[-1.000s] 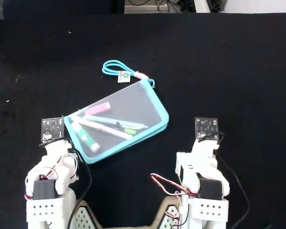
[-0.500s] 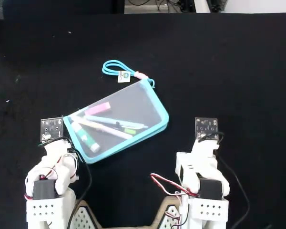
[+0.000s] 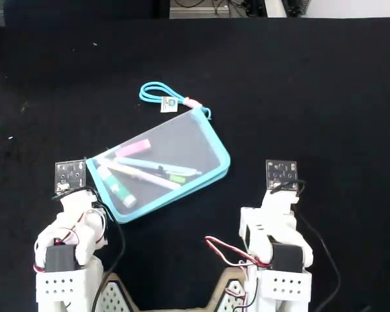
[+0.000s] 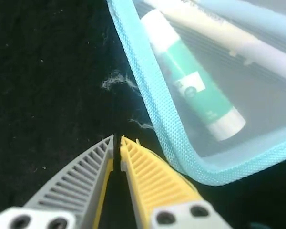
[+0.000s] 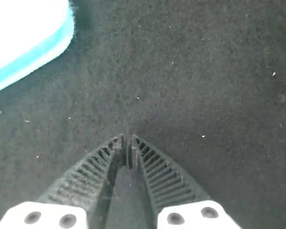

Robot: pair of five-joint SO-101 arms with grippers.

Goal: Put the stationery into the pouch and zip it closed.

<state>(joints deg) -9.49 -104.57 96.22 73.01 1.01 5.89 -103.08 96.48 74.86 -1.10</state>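
Pouch (image 3: 195,143) position: it lies flat and slanted on the black counter (image 3: 312,97), just ahead of the left arm (image 3: 71,221). Through its clear face you see a green-and-white glue stick (image 3: 116,185) inside, near the corner closest to that arm. A pink highlighter (image 3: 131,148) and long pens (image 3: 149,170) lie across the middle. A blue strap loop (image 3: 157,92) trails from the far corner onto the counter. The left gripper (image 4: 117,140) sits low over the counter, just beside the pouch's blue edge. Its fingers (image 4: 143,167) are closed on nothing. The right gripper (image 5: 127,140) hangs over bare counter near a pouch corner, fingers (image 5: 157,171) pressed together and empty. You cannot tell whether the zip is fully run.
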